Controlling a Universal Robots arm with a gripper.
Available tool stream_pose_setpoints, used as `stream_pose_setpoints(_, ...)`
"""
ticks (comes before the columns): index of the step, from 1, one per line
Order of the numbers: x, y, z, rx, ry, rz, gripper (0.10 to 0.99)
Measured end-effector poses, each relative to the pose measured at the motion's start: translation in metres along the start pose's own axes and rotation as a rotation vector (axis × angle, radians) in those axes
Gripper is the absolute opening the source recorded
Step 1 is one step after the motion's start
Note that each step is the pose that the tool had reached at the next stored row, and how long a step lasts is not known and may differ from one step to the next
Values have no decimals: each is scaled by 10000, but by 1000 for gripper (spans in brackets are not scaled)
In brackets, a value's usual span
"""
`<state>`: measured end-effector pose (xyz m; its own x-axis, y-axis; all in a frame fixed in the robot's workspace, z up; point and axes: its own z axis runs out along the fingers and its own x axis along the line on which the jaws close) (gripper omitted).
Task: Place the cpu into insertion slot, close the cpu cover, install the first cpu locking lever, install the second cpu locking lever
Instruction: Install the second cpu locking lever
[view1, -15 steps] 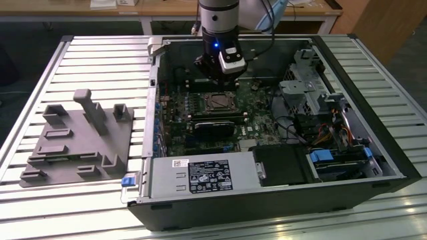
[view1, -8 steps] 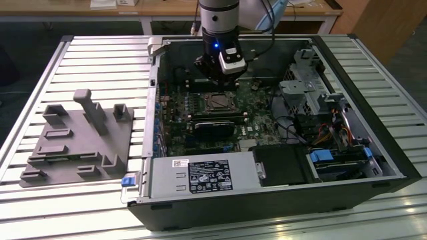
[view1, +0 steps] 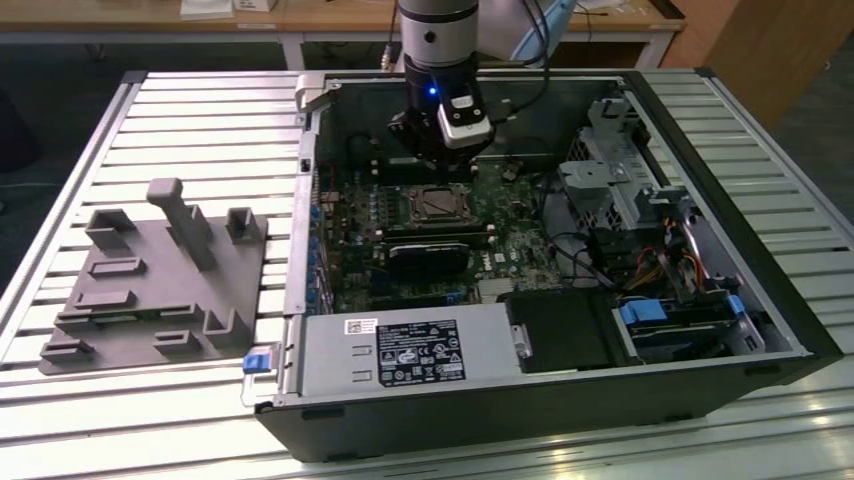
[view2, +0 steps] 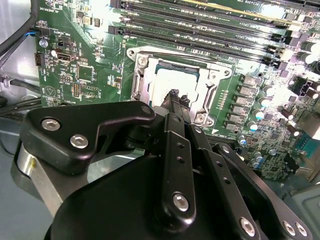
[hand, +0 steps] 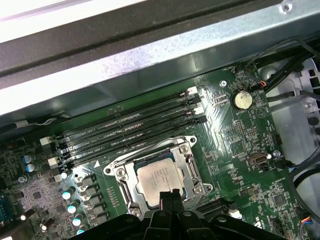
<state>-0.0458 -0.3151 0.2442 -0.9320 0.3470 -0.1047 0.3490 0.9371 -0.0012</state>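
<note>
Trouble was most likely at the slot (view1: 437, 205), which lay on the far half of the board (hand: 235, 150), left of the drive cage (view1: 607, 185) in the exterior view. The cpu (hand: 159, 177) sat in it, silver top up, and the cover (hand: 122, 176) appeared to lie flat around it.

The gripper (hand: 170, 196) hung right over the chip's near edge. Its fingers were pressed together at the tips and nothing showed between them. In the second wrist view the gripper (view2: 174, 96) ended at or just above the cpu (view2: 167, 80); contact could not be told.

A push while the chip was slightly off its seat would probably bend pins below. A tip sliding off the cover (view2: 141, 75) might scrape the board or knock the memory sticks (hand: 130, 132) just beyond the socket.

Much was hidden. The gripper body blocked the socket's near side in both wrist views. Neither locking lever could be picked out with confidence, so whether either was hooked was unclear. The pins and the chip's seating were out of sight under the metal top.
</note>
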Motion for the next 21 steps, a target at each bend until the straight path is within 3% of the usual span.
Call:
stream_pose_setpoints(6, -8, 0, -75, 0, -1, -1, 106)
stream_pose_setpoints(12, -12, -10, -78, 9, -3, -2, 106)
stream_pose_setpoints(21, -69, -164, -64, 8, -3, -2, 106)
